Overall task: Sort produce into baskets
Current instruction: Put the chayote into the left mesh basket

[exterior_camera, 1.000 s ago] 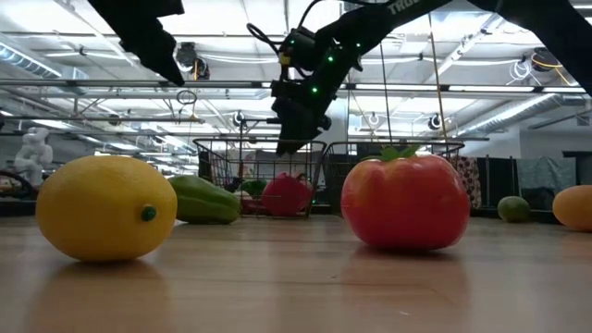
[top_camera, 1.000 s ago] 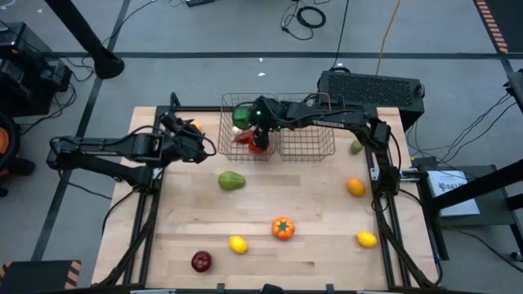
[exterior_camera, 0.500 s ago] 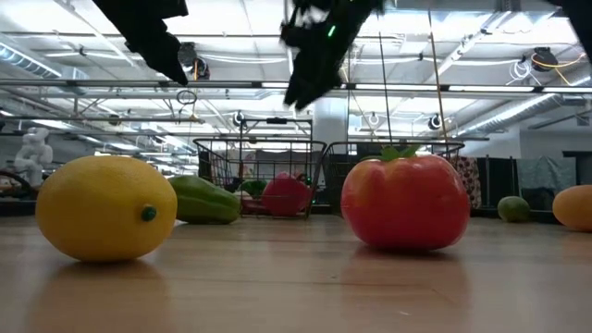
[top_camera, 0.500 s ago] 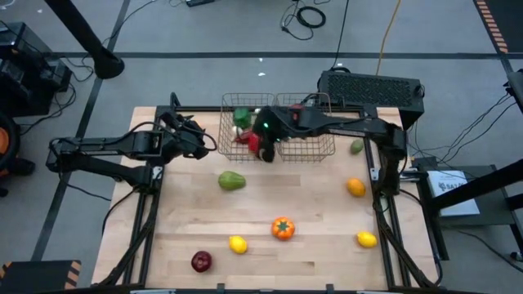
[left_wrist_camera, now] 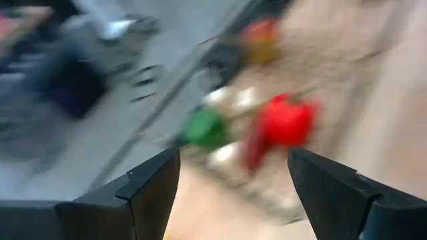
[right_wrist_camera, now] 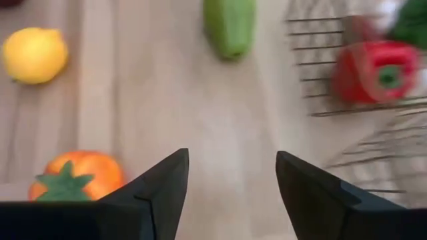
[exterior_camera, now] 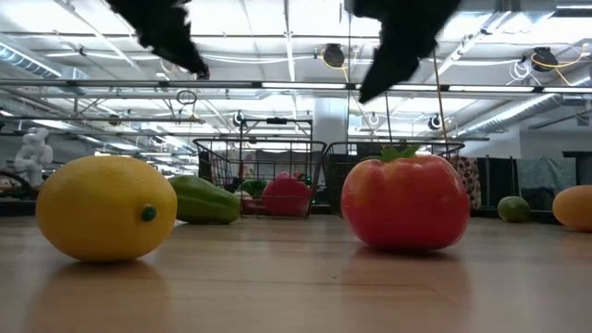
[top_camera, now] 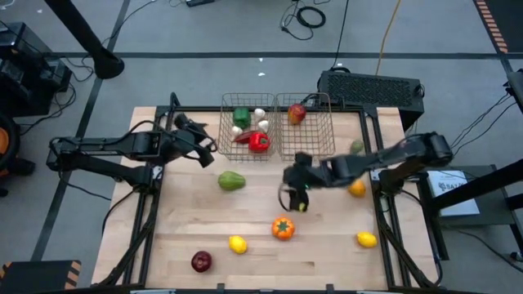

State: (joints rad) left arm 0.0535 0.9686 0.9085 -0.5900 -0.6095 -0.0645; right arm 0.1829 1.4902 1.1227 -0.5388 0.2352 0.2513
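Two wire baskets stand side by side at the table's far edge. The left basket (top_camera: 228,144) holds a green pepper (top_camera: 241,117), garlic (top_camera: 260,114) and a red pepper (top_camera: 259,142). The right basket (top_camera: 325,140) holds a red apple (top_camera: 297,113). My right gripper (top_camera: 295,196) hangs open and empty over the table's middle, above bare wood (right_wrist_camera: 230,180). The orange-red tomato (top_camera: 283,228) lies just nearside of it. My left gripper (top_camera: 204,144) is open and empty, left of the left basket, and looks toward it (left_wrist_camera: 233,180).
Loose on the wood lie a long green pepper (top_camera: 231,180), a lemon (top_camera: 238,243), a dark red apple (top_camera: 201,261), another lemon (top_camera: 366,238), an orange (top_camera: 355,187) and a small green fruit (top_camera: 357,147). A black box (top_camera: 372,88) stands behind the right basket.
My right gripper has swept from above the left basket toward the table's near edge and a little right, out over the table's middle; the red apple in the right basket shows now. My left gripper has turned slightly at the wrist and shifted a little to the right.
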